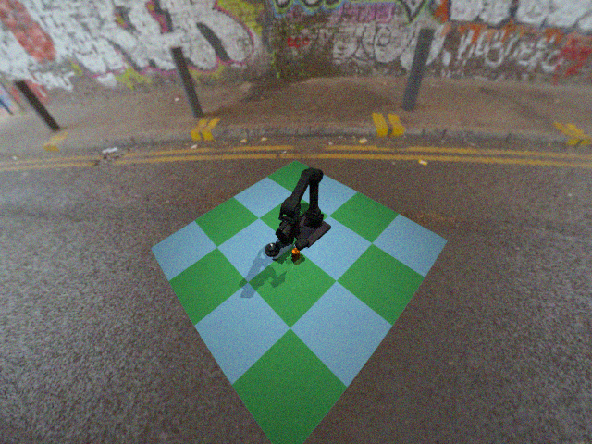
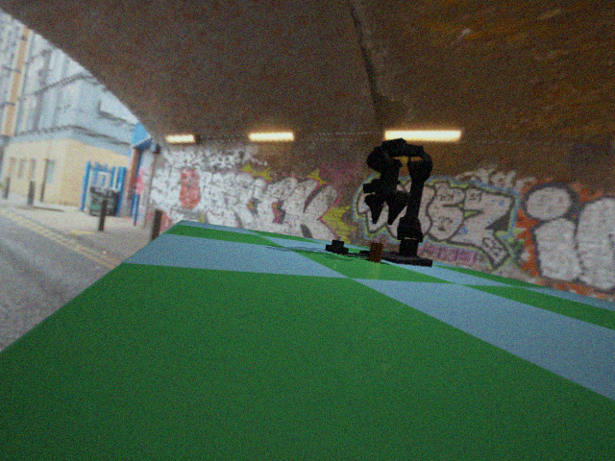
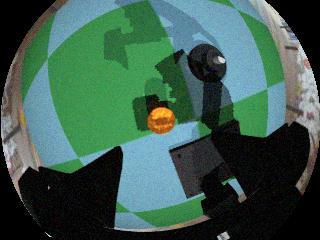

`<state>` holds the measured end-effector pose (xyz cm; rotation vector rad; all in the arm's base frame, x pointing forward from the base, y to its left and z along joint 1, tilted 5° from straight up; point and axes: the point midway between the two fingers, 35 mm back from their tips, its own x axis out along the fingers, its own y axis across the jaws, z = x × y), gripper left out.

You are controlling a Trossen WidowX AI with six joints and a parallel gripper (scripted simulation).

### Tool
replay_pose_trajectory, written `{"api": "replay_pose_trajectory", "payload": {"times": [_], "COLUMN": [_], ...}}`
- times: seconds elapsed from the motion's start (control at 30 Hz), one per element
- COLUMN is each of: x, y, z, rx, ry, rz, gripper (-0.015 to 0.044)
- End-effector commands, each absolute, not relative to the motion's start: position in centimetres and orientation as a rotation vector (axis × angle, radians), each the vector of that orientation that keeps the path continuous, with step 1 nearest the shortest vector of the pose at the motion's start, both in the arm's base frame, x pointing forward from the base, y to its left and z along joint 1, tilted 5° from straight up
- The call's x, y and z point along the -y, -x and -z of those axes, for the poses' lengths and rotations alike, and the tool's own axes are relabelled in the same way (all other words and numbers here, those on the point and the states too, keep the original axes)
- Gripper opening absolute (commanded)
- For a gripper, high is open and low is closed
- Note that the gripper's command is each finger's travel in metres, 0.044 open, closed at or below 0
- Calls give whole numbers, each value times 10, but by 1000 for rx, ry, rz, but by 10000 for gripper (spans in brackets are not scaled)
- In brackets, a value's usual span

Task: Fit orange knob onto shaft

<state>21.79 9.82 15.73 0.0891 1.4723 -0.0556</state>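
The orange knob [image 1: 295,253] [image 2: 376,252] [image 3: 161,120] stands on the mat in front of the arm's base, with its round top facing up in the wrist view. Its underside and hole are hidden. The dark round pedestal [image 1: 272,250] [image 2: 336,247] [image 3: 204,66] stands a short way from it, with the small silver shaft [image 3: 219,60] on top; the shaft's flat side cannot be made out. My gripper [image 2: 383,222] [image 3: 168,143] is open and empty, pointing down, high above the mat. The knob shows ahead of the fingertips in the wrist view, touching neither finger.
The arm's base [image 1: 319,233] [image 2: 409,258] [image 3: 192,172] is close behind the knob. The green and blue checkered mat [image 1: 289,373] [image 2: 248,357] lies under everything, with the arm's shadow across it near the pedestal.
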Motion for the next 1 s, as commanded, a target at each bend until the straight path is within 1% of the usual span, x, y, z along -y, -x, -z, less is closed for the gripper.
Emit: {"api": "replay_pose_trajectory", "payload": {"times": [0.0,0.33,0.47,0.97], "x": [-98,-98,-97,-98], "y": [-220,-220,-222,-225], "z": [-157,-155,-128,-105], "rx": [-1426,-1426,-1426,-1426], "ry": [-458,-458,-458,-457], "rz": [389,389,390,390], "gripper": [440,440,440,440]}}
